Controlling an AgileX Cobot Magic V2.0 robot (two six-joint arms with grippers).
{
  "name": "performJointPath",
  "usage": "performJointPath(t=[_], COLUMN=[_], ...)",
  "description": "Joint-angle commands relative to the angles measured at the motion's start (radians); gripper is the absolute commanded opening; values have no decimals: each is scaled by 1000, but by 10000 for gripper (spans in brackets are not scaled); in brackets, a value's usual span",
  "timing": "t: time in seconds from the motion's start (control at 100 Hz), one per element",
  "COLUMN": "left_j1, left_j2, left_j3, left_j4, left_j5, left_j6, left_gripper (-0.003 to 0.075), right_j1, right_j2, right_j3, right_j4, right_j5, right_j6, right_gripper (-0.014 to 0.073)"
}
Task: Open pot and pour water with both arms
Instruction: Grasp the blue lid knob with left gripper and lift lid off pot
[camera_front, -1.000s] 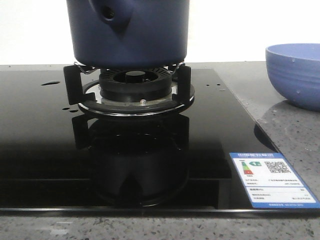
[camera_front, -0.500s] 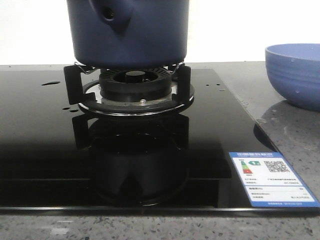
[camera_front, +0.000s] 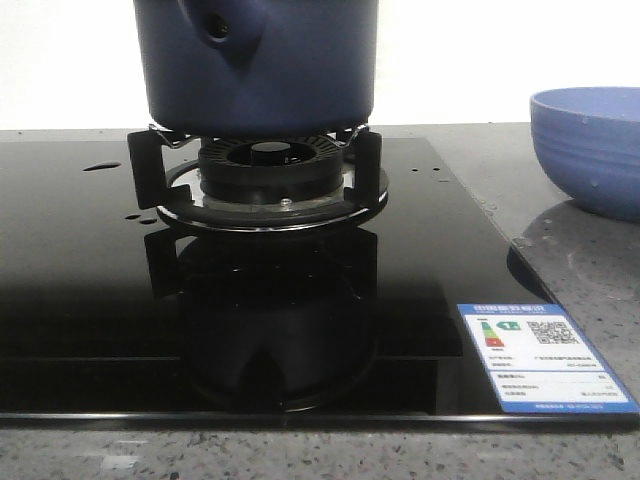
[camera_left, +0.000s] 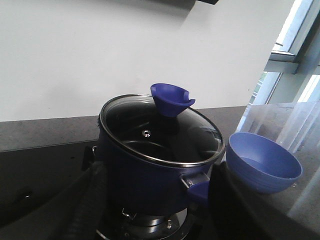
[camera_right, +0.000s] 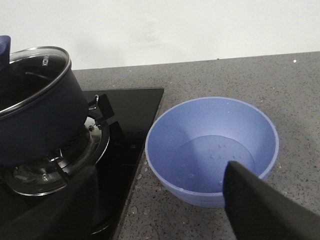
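The dark navy pot (camera_front: 258, 70) stands on the gas burner (camera_front: 258, 185), its side stub with the round hole facing front. In the left wrist view the pot (camera_left: 150, 170) carries a glass lid (camera_left: 160, 132) with a blue knob (camera_left: 171, 98). My left gripper (camera_left: 155, 212) is open, its dark fingers (camera_left: 85, 205) wide apart in front of the pot, not touching it. My right gripper (camera_right: 160, 215) is open and empty, above the counter between the pot (camera_right: 35, 115) and the bowl. Water shows as small drops (camera_right: 217, 150) inside the bowl and drops (camera_front: 100, 166) on the cooktop.
A periwinkle-blue bowl (camera_front: 590, 150) sits on the grey speckled counter (camera_front: 590, 270) to the right of the black glass cooktop (camera_front: 80, 270); it also shows in the right wrist view (camera_right: 212, 145). An energy label (camera_front: 545, 355) is stuck on the cooktop's front right corner. A white wall stands behind.
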Motion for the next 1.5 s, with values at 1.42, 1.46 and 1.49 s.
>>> performJointPath(t=[1.42,1.46,1.49], left_j1=[-188,-190,-190], left_j2=[825,833,835], left_j3=[-551,-552,-552], left_j4=[-338,-338,-338], left_j5=[106,106,106], left_j6=[533,533,533], left_gripper=[507,499,491], right_j1=[0,0,0], right_j2=[15,15,15], right_j3=[-38,-38,-38], right_j4=[3,3,3], right_j5=[-55,-55,-55], right_j6=[-13,-13,-13], right_gripper=[475,475,475])
